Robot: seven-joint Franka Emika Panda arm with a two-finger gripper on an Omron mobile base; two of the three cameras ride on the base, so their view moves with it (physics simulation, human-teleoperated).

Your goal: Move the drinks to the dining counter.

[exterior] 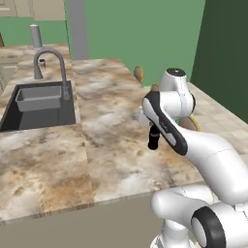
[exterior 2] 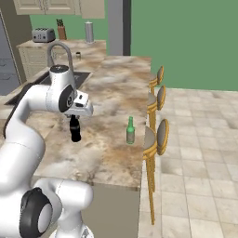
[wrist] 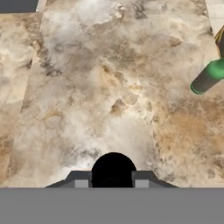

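Observation:
My gripper (exterior 2: 73,119) is shut on the neck of the black cola-style bottle (exterior 2: 75,132), which stands upright low over the dining counter (exterior 2: 114,97). I cannot tell whether the bottle's base touches the slab. In the left base view the gripper (exterior: 152,127) and the black bottle (exterior: 153,139) sit mid-counter (exterior: 111,150). The hand view looks down on the black bottle's top (wrist: 113,168) between my gripper (wrist: 112,182). The slim green bottle (exterior 2: 130,131) stands upright to the right, near the stool-side edge, and shows at the hand view's right as the green bottle (wrist: 209,76).
A dark sink (exterior: 38,104) with a curved faucet (exterior: 51,60) lies left of the bottle. Round tan stools (exterior 2: 159,135) line the counter's right edge. A toaster (exterior 2: 42,35) and a steel canister (exterior 2: 89,31) stand on the far counter. A tiny item (exterior 2: 78,56) sits by the faucet.

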